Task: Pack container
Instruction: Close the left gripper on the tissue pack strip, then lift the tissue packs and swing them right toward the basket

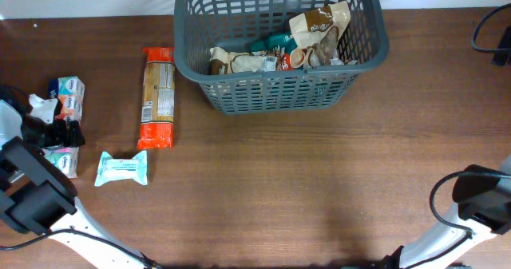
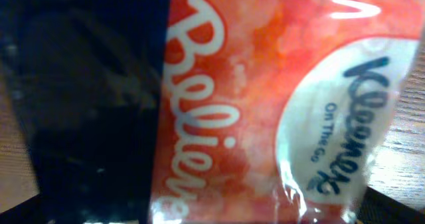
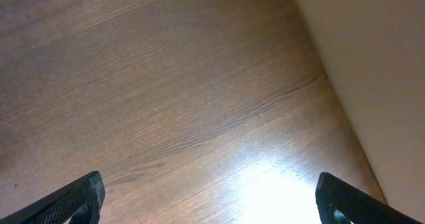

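**Basket (image 1: 271, 97) part-filled; loose packets still wait on the left**

At the far left, the left gripper (image 1: 57, 131) sits among a cluster of tissue packets (image 1: 69, 93). A red Kleenex packet (image 2: 265, 104) fills its wrist view at very close range, but I cannot tell whether the jaws have closed on it. Just to the right lie a teal wipes packet (image 1: 122, 168) and a long orange biscuit packet (image 1: 158, 97), neither packed yet. The basket stands far centre and holds several snack packets (image 1: 319, 33). Nothing lies between it and the loose packets. At the near right, the right gripper (image 3: 209, 201) hangs wide open and empty over the table (image 1: 319, 189).
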Robot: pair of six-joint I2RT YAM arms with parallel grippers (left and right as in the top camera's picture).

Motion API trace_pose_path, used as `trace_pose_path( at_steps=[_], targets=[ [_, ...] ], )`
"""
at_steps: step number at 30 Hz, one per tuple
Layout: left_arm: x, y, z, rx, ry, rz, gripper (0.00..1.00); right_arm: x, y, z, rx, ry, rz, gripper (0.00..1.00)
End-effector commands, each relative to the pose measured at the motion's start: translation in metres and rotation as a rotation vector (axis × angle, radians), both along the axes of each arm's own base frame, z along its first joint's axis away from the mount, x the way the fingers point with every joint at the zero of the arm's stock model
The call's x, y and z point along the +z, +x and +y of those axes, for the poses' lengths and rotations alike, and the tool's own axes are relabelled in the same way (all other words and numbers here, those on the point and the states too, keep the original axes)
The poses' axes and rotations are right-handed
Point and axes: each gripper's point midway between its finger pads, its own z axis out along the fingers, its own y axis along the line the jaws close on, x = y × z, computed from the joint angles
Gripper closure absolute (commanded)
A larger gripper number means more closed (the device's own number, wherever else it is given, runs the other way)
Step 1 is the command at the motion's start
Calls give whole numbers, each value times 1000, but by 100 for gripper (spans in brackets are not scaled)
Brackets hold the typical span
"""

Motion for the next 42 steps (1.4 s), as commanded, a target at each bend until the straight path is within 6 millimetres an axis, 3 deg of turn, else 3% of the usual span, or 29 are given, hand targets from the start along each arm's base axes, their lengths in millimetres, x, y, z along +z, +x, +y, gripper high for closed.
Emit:
trace_pose_path(
  at_steps=[1, 8, 9, 13, 14, 15, 24, 28, 34, 42],
  targets=[
    [-13, 3, -10, -23, -59, -8, 1, 5, -3, -2, -13, -11, -9, 1],
    [-15, 5, -12, -24, -71, -17, 1, 5, -3, -2, -13, -11, -9, 1],
    [-15, 5, -12, -24, -71, -17, 10, 5, -3, -2, -13, -11, -9, 1],
    [-15, 4, -11, -24, -69, -16, 81, 5, -2, -2, -13, -11, -10, 1],
    [-15, 5, -11, -24, -69, -17, 93, 5, -3, -2, -13, -11, -9, 1],
    [-15, 5, -11, -24, -69, -17, 98, 5, -3, -2, -13, -11, -9, 1],
    [-12, 6, -10, 18, -65, -14, 98, 5, -2, -2, -13, -11, -10, 1],
    [6, 20, -12, 23, -58, -35, 98, 5, -2, -2, -13, -11, -10, 1],
    [68, 74, -29, -51, 10, -141, 98, 5, -3, -2, -13, -11, -9, 1],
    [191, 164, -89, -158, 137, -445, 98, 5, -2, -2, -13, -11, -10, 1]
  ],
)
